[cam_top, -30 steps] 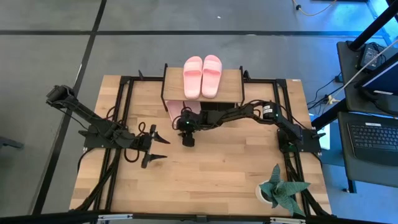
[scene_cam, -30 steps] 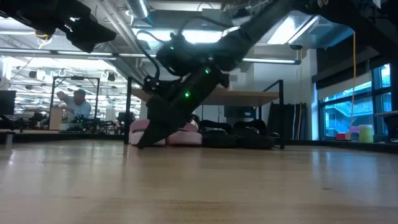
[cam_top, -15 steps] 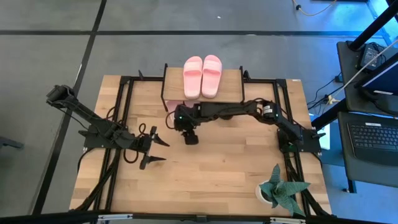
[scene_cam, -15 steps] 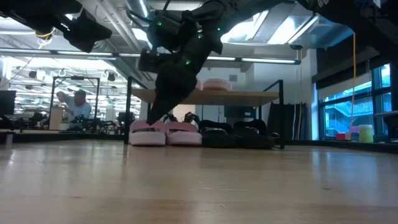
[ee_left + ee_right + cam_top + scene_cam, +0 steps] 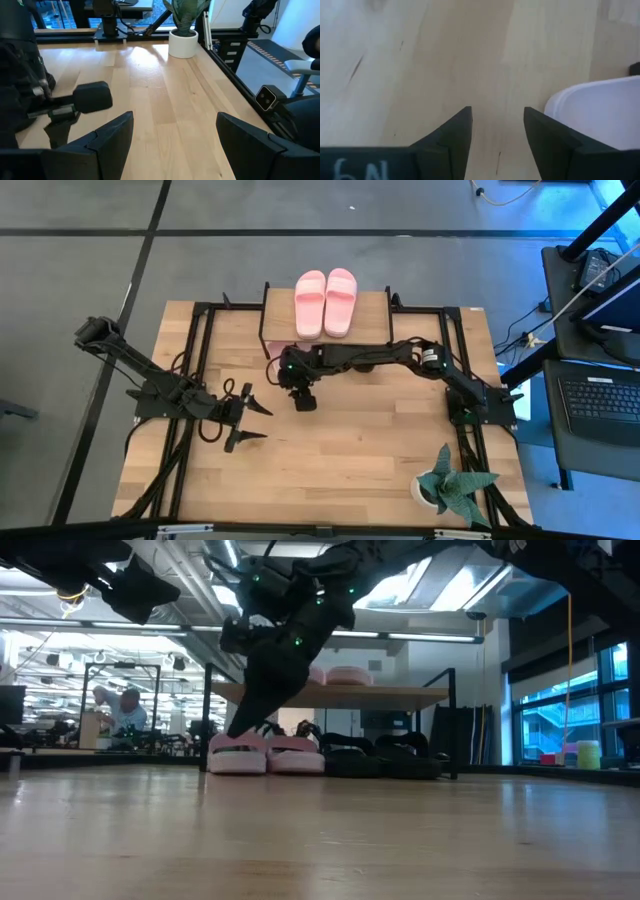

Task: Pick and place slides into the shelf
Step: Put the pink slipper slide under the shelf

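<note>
Task looks nearly done, my call. Shelf (image 5: 370, 305) sits at the far edge of the surface (image 5: 370, 440). One pink pair (image 5: 325, 302) lies on its top board, side by side. Low view: another pink pair (image 5: 265, 753) on the bottom tier, black slides (image 5: 385, 757) just beside them. I count six housed, though the dark ones are hard to separate. No loose slides on the surface.

My right gripper (image 5: 496, 137) hangs just in front of the shelf's lower tier, pointing down at bare wood; jaws partly apart, nothing between them. A pale pink slide edge (image 5: 600, 112) shows near one finger, not touching.

My left gripper (image 5: 172, 140) waits over the surface's left half, jaws wide, empty.

Slides: one broad strap each, open toe, soft-looking.

Left to do, likely: retract.
</note>
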`<action>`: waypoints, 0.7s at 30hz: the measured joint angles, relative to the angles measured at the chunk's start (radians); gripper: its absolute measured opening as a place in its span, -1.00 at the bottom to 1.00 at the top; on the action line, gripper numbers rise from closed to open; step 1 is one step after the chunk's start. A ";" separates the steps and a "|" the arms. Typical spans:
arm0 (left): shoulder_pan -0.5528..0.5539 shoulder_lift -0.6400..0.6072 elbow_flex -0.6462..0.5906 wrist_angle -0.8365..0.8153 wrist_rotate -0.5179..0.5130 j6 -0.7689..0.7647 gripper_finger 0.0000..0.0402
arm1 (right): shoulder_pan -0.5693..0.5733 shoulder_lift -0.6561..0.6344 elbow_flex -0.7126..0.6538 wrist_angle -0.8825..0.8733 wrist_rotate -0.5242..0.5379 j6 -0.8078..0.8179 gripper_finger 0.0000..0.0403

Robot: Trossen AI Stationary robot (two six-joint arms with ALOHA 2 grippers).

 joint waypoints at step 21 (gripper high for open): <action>0.000 0.000 0.000 -0.015 0.000 -0.003 0.38 | -0.038 0.093 -0.001 0.117 0.021 -0.001 -0.11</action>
